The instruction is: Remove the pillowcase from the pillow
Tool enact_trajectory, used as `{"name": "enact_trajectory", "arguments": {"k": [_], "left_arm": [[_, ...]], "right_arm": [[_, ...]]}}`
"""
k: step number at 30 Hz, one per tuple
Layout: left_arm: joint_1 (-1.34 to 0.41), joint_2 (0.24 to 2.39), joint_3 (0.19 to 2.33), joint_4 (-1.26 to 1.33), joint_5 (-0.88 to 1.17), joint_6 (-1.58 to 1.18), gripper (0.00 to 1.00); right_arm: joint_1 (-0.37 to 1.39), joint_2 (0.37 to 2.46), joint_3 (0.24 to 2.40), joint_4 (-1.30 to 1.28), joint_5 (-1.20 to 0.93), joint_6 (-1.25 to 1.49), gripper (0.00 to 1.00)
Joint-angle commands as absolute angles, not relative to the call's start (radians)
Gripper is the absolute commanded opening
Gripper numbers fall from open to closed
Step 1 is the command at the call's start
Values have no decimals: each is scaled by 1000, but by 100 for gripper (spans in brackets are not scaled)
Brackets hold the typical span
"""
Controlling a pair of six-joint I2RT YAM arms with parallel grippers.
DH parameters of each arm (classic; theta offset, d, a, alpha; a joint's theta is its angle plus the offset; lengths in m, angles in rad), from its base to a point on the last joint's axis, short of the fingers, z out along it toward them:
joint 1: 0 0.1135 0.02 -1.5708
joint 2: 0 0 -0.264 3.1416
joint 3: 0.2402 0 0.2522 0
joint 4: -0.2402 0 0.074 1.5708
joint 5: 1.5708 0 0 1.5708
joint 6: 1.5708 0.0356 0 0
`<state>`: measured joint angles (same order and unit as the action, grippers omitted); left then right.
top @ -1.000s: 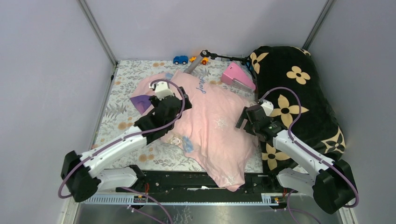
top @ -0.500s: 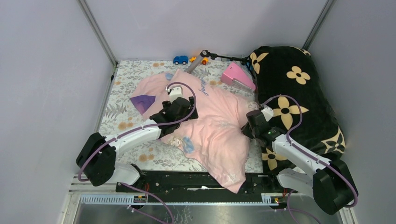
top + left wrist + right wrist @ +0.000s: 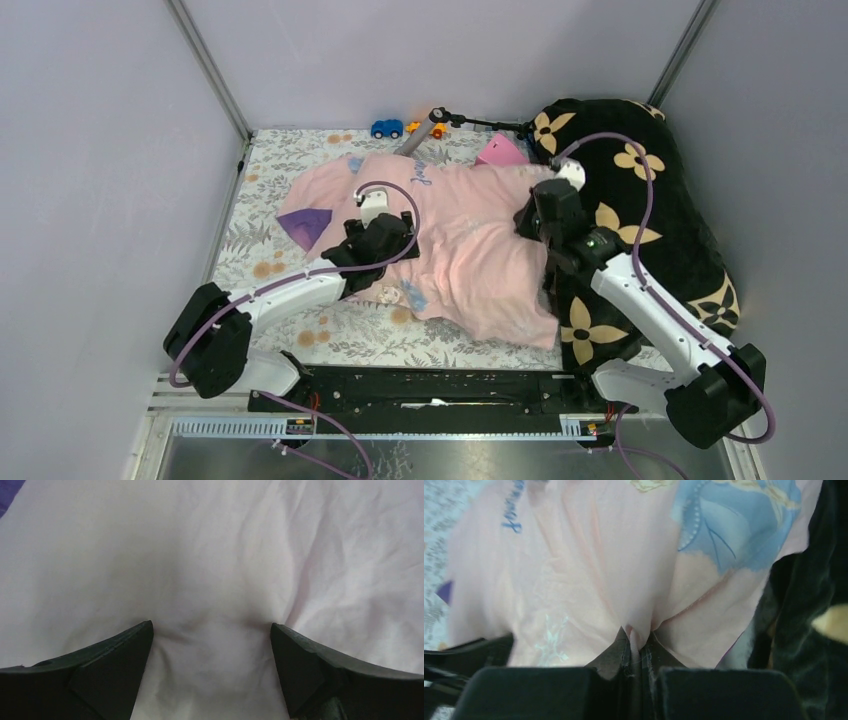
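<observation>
At tabletop (image 3: pixel 255 190) centre | pillowcase (image 3: pixel 470 240) now dragged toward 1 o'clock, off the near edge | right gripper (image 3: pixel 636 647) pinches its fold | left gripper (image 3: pixel 210 635) wide, pressing down | pillow unseen inside; stripping likely just starting

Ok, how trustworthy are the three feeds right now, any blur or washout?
Top external: sharp, evenly lit, only soft shadows around the pillowcase. Left wrist: fabric washed out almost white, low contrast, the left gripper a dark silhouette. Right wrist: too close, soft focus; the pinch in the right gripper is readable, the black blanket shows no detail.
</observation>
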<state>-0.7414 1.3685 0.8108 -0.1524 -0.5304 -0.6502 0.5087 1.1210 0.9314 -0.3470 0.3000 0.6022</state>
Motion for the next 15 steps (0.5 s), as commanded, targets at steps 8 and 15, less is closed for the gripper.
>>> {"name": "enact_trajectory", "arguments": {"k": [8,15], "left_arm": [[-908,1397,826,87,-271,-615,87],[-1037,1353,857,196,-205,-566,93]], "right_arm": [[428,1243,1467,-370,675,350,0],[262,1255,1493,-361,502,299,99]]}}
